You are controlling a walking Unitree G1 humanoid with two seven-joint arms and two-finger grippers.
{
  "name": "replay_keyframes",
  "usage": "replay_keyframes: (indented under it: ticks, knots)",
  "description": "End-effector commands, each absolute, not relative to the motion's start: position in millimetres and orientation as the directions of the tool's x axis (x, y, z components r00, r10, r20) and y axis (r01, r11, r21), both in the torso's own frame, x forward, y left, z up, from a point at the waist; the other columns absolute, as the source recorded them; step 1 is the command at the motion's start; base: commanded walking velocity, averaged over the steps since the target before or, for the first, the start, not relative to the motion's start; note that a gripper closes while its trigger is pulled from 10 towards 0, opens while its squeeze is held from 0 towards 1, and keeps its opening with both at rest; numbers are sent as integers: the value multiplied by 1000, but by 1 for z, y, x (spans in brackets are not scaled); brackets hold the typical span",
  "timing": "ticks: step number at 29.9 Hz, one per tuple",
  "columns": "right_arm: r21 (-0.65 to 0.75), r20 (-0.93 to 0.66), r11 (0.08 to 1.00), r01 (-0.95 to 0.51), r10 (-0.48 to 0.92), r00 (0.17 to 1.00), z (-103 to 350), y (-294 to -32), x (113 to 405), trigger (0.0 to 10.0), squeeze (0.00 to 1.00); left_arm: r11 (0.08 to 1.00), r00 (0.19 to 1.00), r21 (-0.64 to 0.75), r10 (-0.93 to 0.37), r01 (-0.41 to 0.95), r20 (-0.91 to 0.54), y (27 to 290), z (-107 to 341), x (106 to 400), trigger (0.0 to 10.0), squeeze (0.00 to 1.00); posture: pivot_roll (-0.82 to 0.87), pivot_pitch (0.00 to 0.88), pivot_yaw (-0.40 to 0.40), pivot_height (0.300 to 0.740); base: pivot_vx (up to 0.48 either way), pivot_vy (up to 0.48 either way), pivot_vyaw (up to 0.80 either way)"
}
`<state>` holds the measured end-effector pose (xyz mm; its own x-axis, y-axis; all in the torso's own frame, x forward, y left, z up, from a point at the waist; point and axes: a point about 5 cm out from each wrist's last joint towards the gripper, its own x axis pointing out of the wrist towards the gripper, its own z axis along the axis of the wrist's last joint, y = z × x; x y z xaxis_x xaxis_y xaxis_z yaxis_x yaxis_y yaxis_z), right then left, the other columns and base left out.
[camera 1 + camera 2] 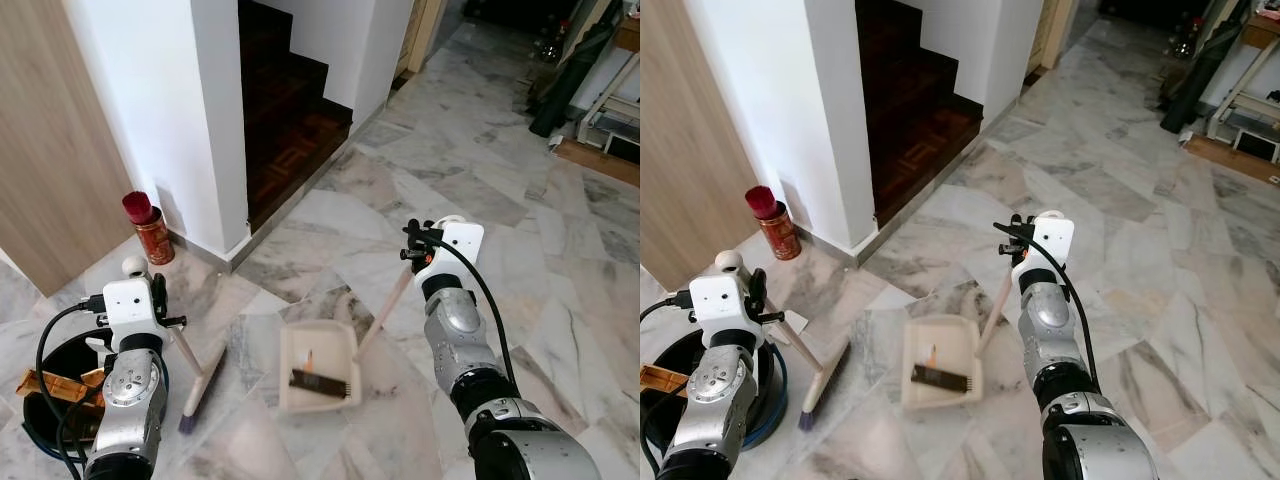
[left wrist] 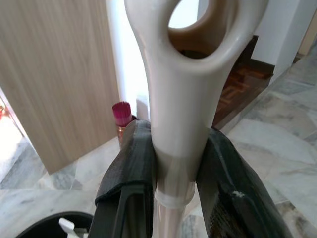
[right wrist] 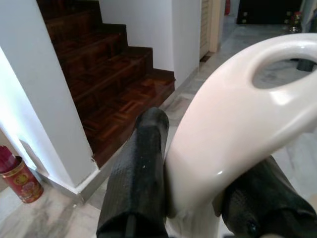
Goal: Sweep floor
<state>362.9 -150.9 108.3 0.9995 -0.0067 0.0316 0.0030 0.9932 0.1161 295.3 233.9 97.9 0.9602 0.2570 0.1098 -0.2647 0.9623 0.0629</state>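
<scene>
The left gripper [image 2: 173,168] is clenched on the broom handle [image 2: 181,99], its two black fingers [image 2: 131,168] pressed against either side of the cream shaft just under the looped end. From that grip the broom [image 1: 200,375] is slanted down to the marble floor [image 1: 470,160], where its bristle head is seen resting just left of the dustpan [image 1: 318,365].

The right gripper [image 3: 198,183] is closed around the dustpan's handle [image 3: 233,124], one black finger [image 3: 136,173] seen on each side of the cream grip with its hole at the top. The long handle is angled down from the gripper to the cream pan, which is set flat on the floor between the two arms. A dark comb-like piece [image 1: 320,381] and a small orange scrap [image 1: 309,357] are seen lying inside the pan.

Beside the left arm a black bin [image 1: 45,400] is placed on the floor, with brown scraps sticking out of it. Further out, a red tin [image 1: 152,232] topped with something red is stood at the foot of a white wall [image 1: 160,90], next to a wooden panel [image 1: 45,150]. Beyond the wall, dark wooden stairs [image 1: 285,110] are seen rising from the floor. At the far right, a white rack [image 1: 615,100] is visible.
</scene>
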Motion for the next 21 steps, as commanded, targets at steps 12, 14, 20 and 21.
replay_keyframes:
  ticks: [12,14,20,21]
  knots:
    - [203,-42,975,93,-86,995,93,-156,354,10000,0,963,950,80,238,-258,201,235,131,299,10000,0,190,95,-75,740,0,0,0]
    - [221,-44,971,91,-83,996,92,-155,353,10000,0,963,952,73,243,-260,183,234,129,297,10000,0,189,98,-74,740,0,0,0]
    - [209,-44,974,87,-79,996,95,-153,356,10000,0,966,959,80,230,-246,166,229,126,297,10000,0,191,105,-74,740,0,0,0]
    - [208,-44,974,84,-76,996,95,-153,356,10000,0,967,960,79,229,-244,164,228,126,297,10000,0,191,105,-75,740,0,0,0]
